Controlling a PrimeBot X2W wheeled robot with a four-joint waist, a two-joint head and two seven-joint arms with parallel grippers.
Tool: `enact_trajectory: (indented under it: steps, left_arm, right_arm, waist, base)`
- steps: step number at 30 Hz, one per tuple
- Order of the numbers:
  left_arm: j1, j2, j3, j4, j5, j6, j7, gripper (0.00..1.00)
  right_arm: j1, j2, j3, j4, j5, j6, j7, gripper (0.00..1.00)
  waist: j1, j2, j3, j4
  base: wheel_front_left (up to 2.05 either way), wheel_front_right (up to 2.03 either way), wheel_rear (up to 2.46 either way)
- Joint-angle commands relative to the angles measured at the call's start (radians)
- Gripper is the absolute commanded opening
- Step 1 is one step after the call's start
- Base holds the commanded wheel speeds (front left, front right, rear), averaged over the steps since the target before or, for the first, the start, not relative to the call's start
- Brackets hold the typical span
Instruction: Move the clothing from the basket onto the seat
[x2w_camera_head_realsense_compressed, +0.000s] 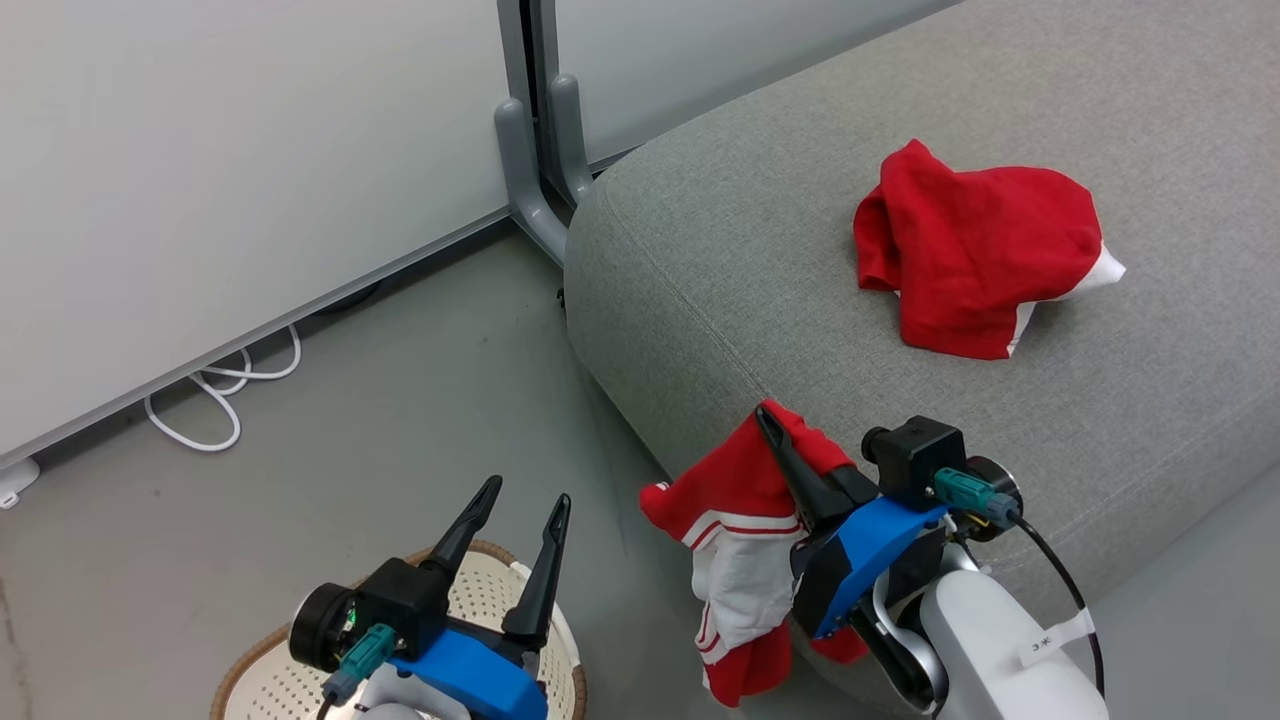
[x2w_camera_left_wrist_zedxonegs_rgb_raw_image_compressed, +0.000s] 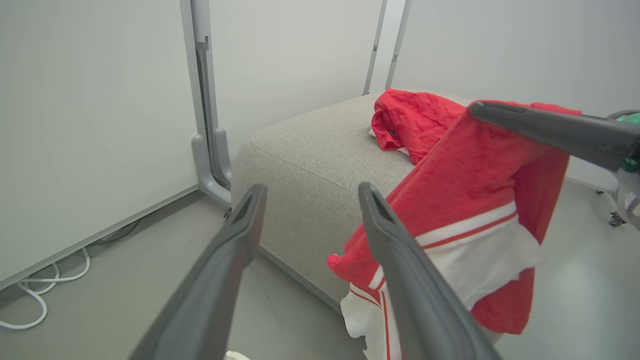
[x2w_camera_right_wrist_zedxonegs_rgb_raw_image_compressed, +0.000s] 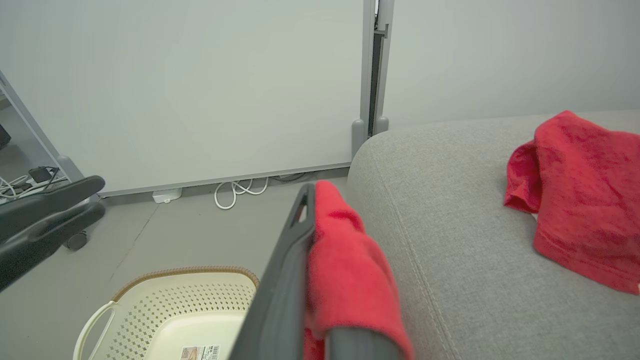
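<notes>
the right gripper (x2w_camera_head_realsense_compressed: 770, 425) is clamped shut on a red and white garment (x2w_camera_head_realsense_compressed: 735, 545). the garment is pinched near its top and hangs draped against the front edge of the seat (x2w_camera_head_realsense_compressed: 760, 250), not yet laid on the cushion top. a 2nd red garment (x2w_camera_head_realsense_compressed: 975, 255) is seen lying crumpled on the seat top, well in from that edge. the left gripper (x2w_camera_head_realsense_compressed: 528, 495) is held with its jaws spread wide and nothing between them, out from the seat's front, above the basket (x2w_camera_right_wrist_zedxonegs_rgb_raw_image_compressed: 200, 272) on the floor. only a sticker is seen on the part of the basket's bottom that is in view, so the carry of the last piece is judged to be in hand. next, the held garment needs to be lifted over the seat's edge, brought inward over the cushion, and let go by opening the jaws.
</notes>
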Motion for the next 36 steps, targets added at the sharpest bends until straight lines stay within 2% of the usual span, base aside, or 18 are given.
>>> enact_trajectory:
  steps: [1, 8, 15, 26, 36]
  left_arm:
    - [-0.014, 0.005, 0.006, -0.001, 0.002, -0.001, -0.005, 1.00]
    - [-0.021, 0.017, 0.013, -0.014, 0.011, -0.001, -0.005, 1.00]
    - [-0.040, 0.029, 0.007, -0.022, 0.021, -0.001, -0.005, 1.00]
    - [-0.117, 0.070, -0.024, -0.052, 0.036, -0.001, -0.005, 1.00]
    - [-0.225, 0.130, -0.053, -0.105, 0.060, -0.001, -0.005, 1.00]
  right_arm:
    - [0.000, -0.001, -0.008, 0.000, 0.007, 0.000, -0.005, 0.00]
    - [-0.069, -0.005, -0.036, -0.033, -0.010, 0.000, 0.018, 0.00]
    - [-0.191, -0.073, -0.111, -0.094, -0.026, 0.000, 0.077, 0.00]
    - [-0.411, -0.254, -0.268, -0.179, 0.026, 0.000, 0.200, 0.00]
    - [-0.621, -0.436, -0.464, -0.164, 0.092, 0.000, 0.247, 0.00]
  waist:
    - [0.0000, -0.0001, 0.003, 0.004]
    - [0.0000, -0.0001, 0.036, 0.006]
    - [0.0000, -0.0001, 0.077, 0.012]
    - [0.0000, -0.0001, 0.221, 0.057]
    - [0.0000, -0.0001, 0.415, 0.111]
  base:
    - [0.00, 0.00, 0.00]
    - [0.00, 0.00, 0.00]
    - [0.00, 0.00, 0.00]
    - [0.00, 0.00, 0.00]
    - [0.00, 0.00, 0.00]
